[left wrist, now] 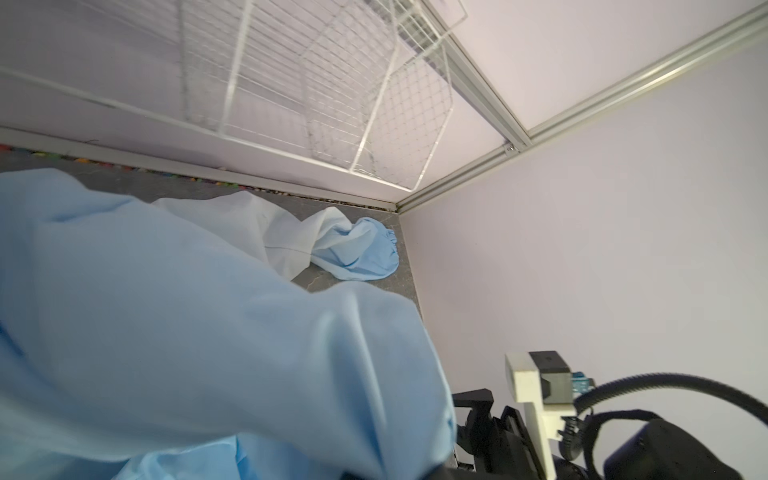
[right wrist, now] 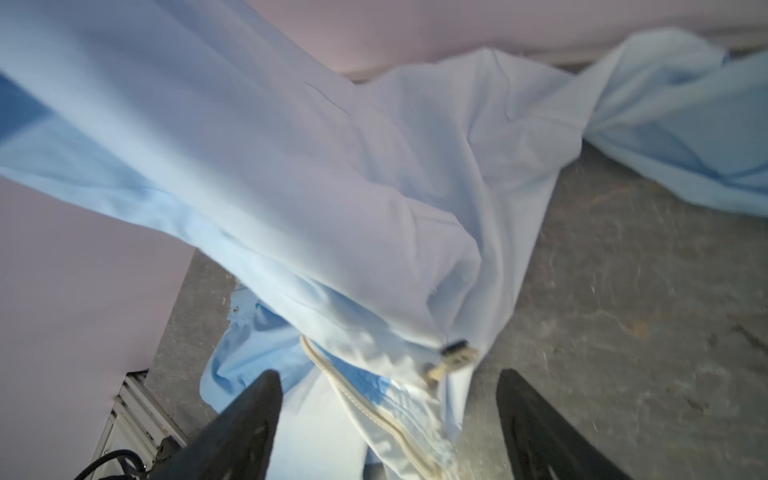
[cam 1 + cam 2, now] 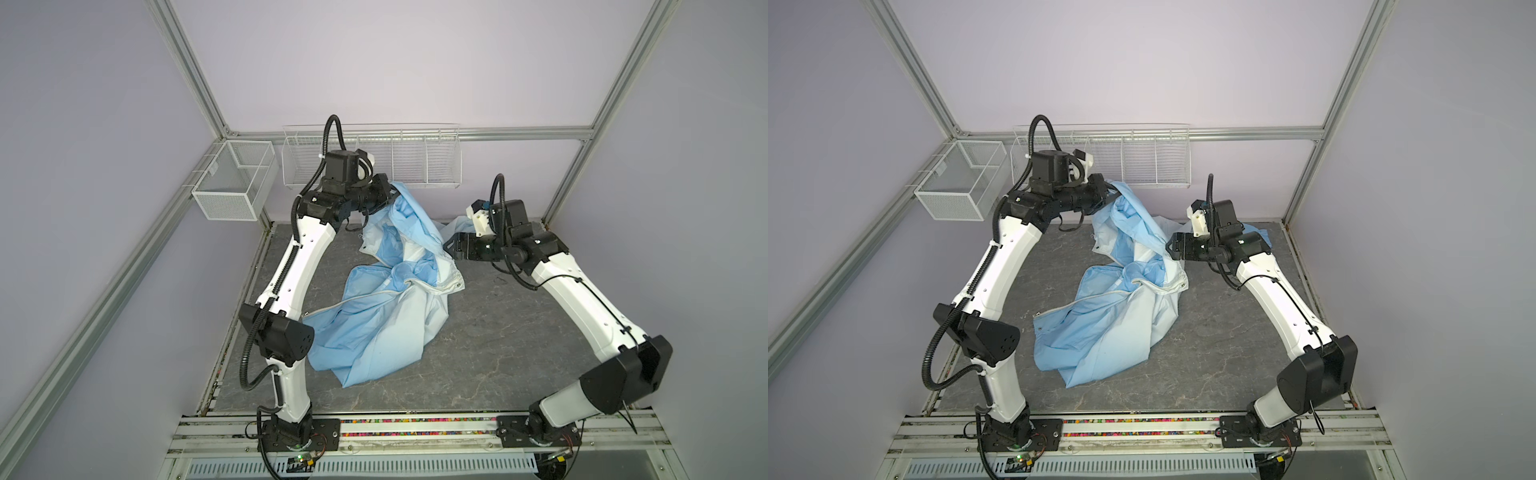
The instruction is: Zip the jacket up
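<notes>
The light-blue jacket (image 3: 374, 328) (image 3: 1100, 332) lies crumpled in the middle of the grey table, unzipped, its white zipper (image 3: 357, 301) (image 3: 1084, 301) running across the heap. My left gripper (image 3: 388, 193) (image 3: 1111, 191) is shut on an upper edge of the jacket and holds it raised near the back wall. In the left wrist view the jacket (image 1: 187, 311) covers the jaws. My right gripper (image 3: 451, 247) (image 3: 1170, 245) (image 2: 388, 374) is open just right of the hanging fabric, holding nothing. Between its fingers (image 2: 257, 399) I see the zipper (image 2: 365, 407) and a small metal pull (image 2: 455, 353).
One sleeve with an elastic cuff (image 1: 357, 253) trails toward the back right corner behind the right arm. A mesh basket (image 3: 235, 183) hangs on the left wall and a long wire rack (image 3: 370, 158) on the back wall. The grey table (image 3: 498, 332) is bare to the right of the heap.
</notes>
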You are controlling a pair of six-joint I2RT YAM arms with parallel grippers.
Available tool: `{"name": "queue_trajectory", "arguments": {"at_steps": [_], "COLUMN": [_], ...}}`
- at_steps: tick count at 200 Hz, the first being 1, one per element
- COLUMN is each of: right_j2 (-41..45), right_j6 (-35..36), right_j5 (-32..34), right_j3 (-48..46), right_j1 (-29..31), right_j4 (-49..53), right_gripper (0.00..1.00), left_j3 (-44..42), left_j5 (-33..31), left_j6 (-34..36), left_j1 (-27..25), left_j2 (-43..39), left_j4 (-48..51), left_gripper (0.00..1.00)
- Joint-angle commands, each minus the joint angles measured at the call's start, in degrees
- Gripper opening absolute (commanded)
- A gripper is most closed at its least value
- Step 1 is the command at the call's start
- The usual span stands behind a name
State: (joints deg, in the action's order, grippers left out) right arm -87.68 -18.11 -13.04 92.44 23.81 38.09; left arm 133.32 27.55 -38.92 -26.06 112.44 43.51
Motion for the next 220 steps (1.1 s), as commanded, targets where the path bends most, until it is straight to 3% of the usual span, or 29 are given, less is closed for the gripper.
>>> {"name": "queue_trajectory", "arguments": {"at_steps": [1,29,90,102,125,135,148,169,190,220], "right_j2": [-0.86,-4.72,-14.04,-15.71,-17.65,-17.79,-17.47,-15.44,-12.25,-7.26], "right_j6": [3.62,3.08,2.21,1.97,0.26,-0.61,-1.68,-3.55,-5.99,-9.57], "right_j5": [-2.53,-4.24,-2.22,-1.91,-1.21,-0.65,0.35,0.49,-0.17,-1.63], "right_j3": [3.78,8.84,19.71,21.93,24.65,24.74,24.1,20.38,14.64,6.06], "right_j1": [1.94,2.7,2.99,2.98,2.82,2.46,1.83,-0.02,-3.16,-9.14], "right_j4": [-3.52,-3.28,0.86,1.84,2.87,2.87,2.84,1.2,-1.22,-4.73], "right_gripper": [0.86,0.91,0.88,0.78,0.41,0.24,0.1,0.07,0.07,0.07], "left_j3": [5.44,8.66,4.91,4.67,4.59,4.5,4.58,4.68,2.95,-4.73], "left_j5": [4.26,8.33,13.23,13.84,13.73,13.21,11.97,7.84,2.3,-4.35], "left_j6": [2.39,1.74,0.07,-0.03,-0.02,-0.02,0.28,2.36,5.44,8.17], "left_j1": [-1.36,-3.39,-5.92,-6.17,-6.19,-6.22,-6.22,-5.99,-5.83,-5.35], "left_j2": [2.81,4.77,3.34,3.06,3.01,2.86,2.46,1.31,-1.15,-6.92], "left_j4": [0.89,-0.81,-5.59,-5.8,-5.28,-5.2,-4.82,-2.28,0.94,1.33], "left_gripper": [0.0,0.0,0.0,0.0,0.0,0.1,0.33,0.59,0.68,0.71]}}
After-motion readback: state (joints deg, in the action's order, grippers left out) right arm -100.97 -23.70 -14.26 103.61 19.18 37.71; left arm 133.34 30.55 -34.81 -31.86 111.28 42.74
